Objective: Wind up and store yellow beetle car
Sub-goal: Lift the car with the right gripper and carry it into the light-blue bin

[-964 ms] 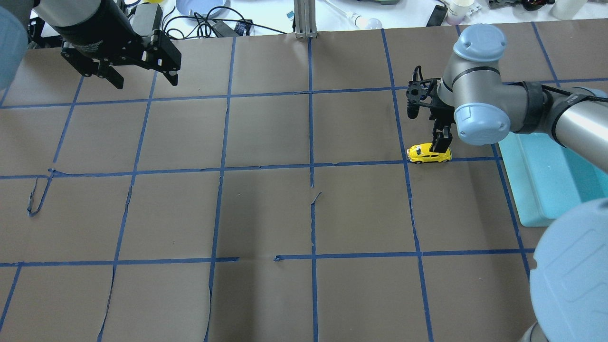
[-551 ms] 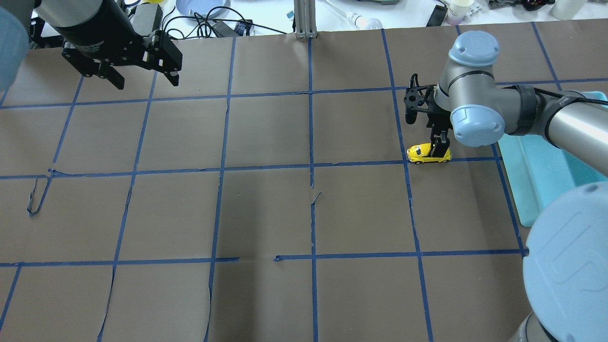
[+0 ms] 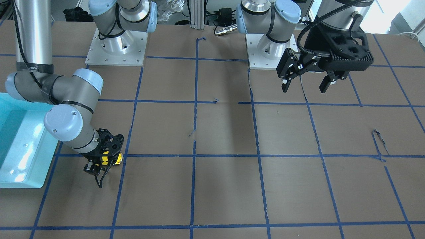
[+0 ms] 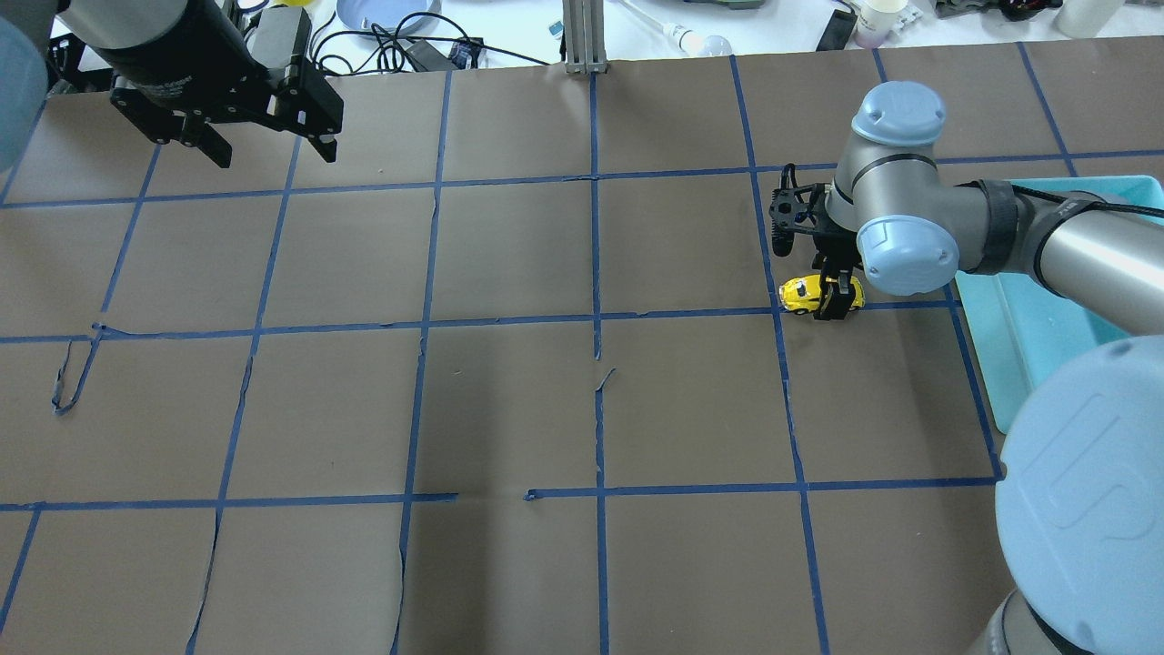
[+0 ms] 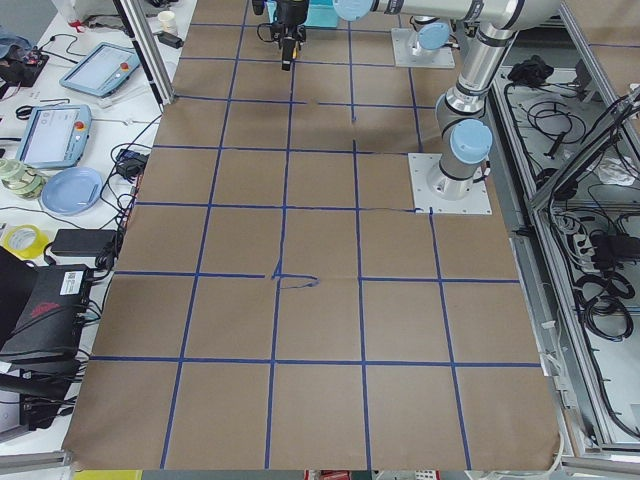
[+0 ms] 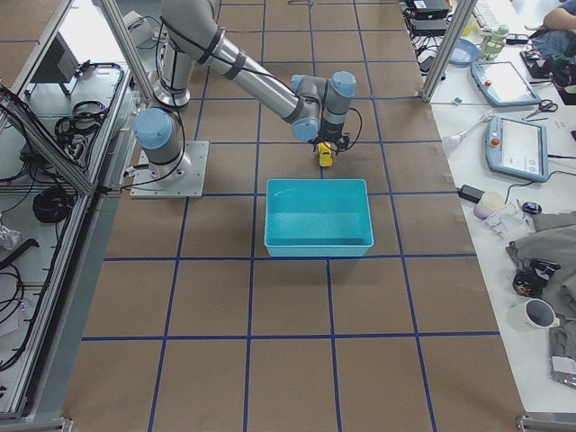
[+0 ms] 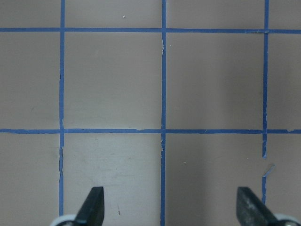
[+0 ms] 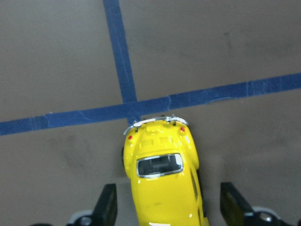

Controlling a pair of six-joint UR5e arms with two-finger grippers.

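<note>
The yellow beetle car (image 4: 802, 293) stands on its wheels on the brown paper, right beside a blue tape crossing. It also shows in the right wrist view (image 8: 162, 181), in the front view (image 3: 117, 160) and in the right side view (image 6: 324, 156). My right gripper (image 4: 835, 298) is low over the car and open. Its two fingers (image 8: 107, 205) straddle the car's body with a small gap on each side. My left gripper (image 4: 273, 153) is open and empty, high over the far left of the table, and the left wrist view (image 7: 170, 207) shows only paper below it.
A teal bin (image 4: 1028, 327) stands just to the right of the car, also seen in the front view (image 3: 20, 156) and the right side view (image 6: 317, 216). Torn tape curls lie on the paper (image 4: 68, 377). Cables and clutter lie beyond the far edge.
My right gripper has come down around the yellow car, and its wrist has shifted slightly left. The car has stayed in place. The left arm has barely moved.
</note>
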